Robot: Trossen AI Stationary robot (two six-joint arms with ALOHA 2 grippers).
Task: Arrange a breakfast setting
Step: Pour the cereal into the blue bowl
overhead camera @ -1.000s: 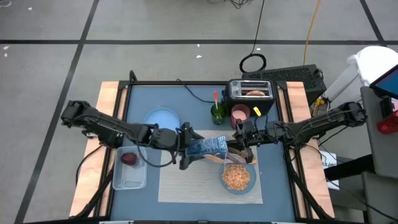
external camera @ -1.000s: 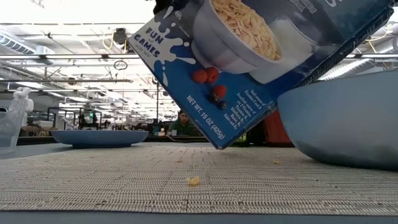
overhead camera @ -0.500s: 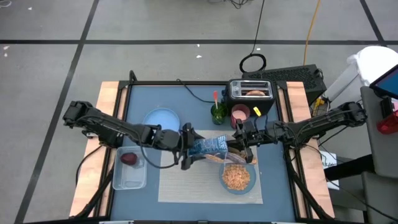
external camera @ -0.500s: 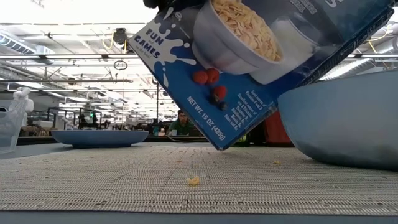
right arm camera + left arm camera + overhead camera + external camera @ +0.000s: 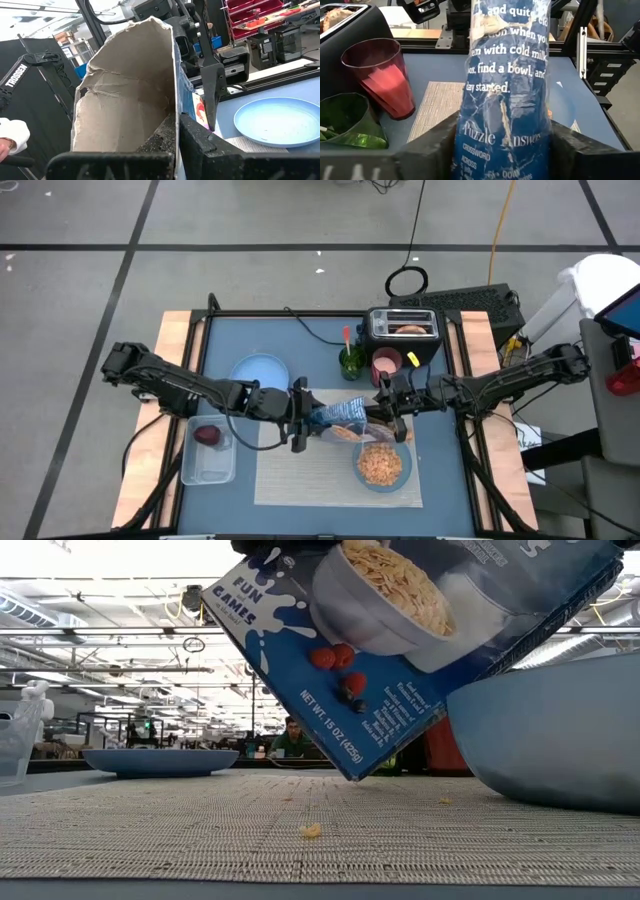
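Observation:
My right gripper holds a blue cereal box (image 5: 342,416) tilted above the beige woven placemat (image 5: 300,475). My left gripper (image 5: 300,416) is closing on its closed end, seen in the left wrist view (image 5: 505,150). My right gripper (image 5: 386,416) is shut on the wall at its open end (image 5: 125,95). The light-blue bowl (image 5: 382,466), holding cereal, sits on the mat under the open end. The light-blue plate (image 5: 260,370) lies off the mat to the far left. The orange-handled spoon (image 5: 347,337) stands in a green cup (image 5: 352,362). The dark-red fruit (image 5: 207,435) lies in the tub. The bagel (image 5: 408,330) sits in the toaster.
A clear plastic tub (image 5: 208,452) stands left of the mat. A black toaster (image 5: 403,325) and a red cup (image 5: 387,365) stand behind it. A cereal crumb (image 5: 312,830) lies on the mat. Wooden strips edge the table's sides.
The cereal box keeps about the same tilt. My left gripper has partly closed around it, my right gripper keeps its hold, and both have barely moved.

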